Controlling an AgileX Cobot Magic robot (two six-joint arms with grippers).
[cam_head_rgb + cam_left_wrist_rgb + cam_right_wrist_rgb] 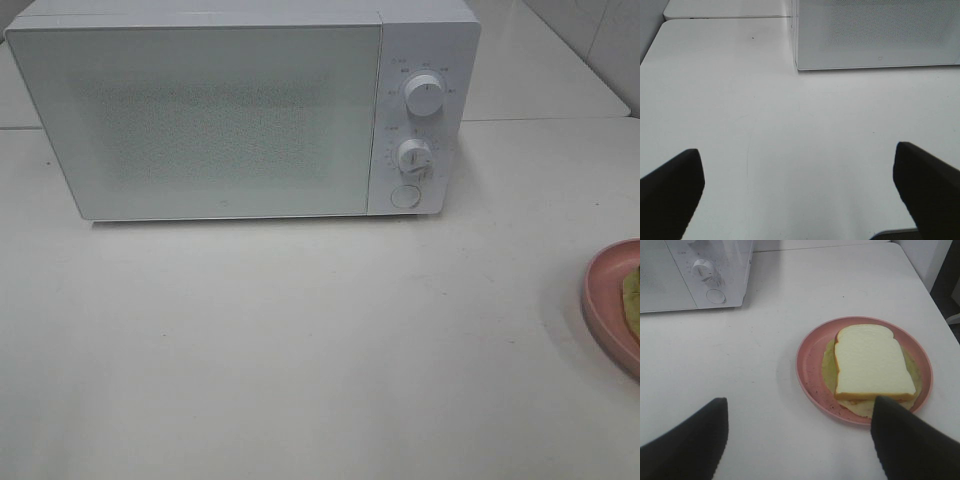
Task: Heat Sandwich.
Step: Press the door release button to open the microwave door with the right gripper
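Observation:
The sandwich (872,362), white bread with a tan crust over a pale yellow-green filling, lies on a round pink plate (810,360). In the exterior high view only a sliver of the plate (605,290) and the filling (632,300) shows at the right edge. My right gripper (797,437) is open, one dark finger (905,440) close over the plate's near rim, holding nothing. My left gripper (797,192) is open wide above bare table, short of the microwave's door (875,32). Neither gripper appears in the exterior high view.
The white microwave (200,110) stands at the back with its door shut. Two knobs (424,97) (412,155) and a round button (405,196) sit on its right panel. The white table (300,350) stretches in front. A table seam (725,18) runs behind.

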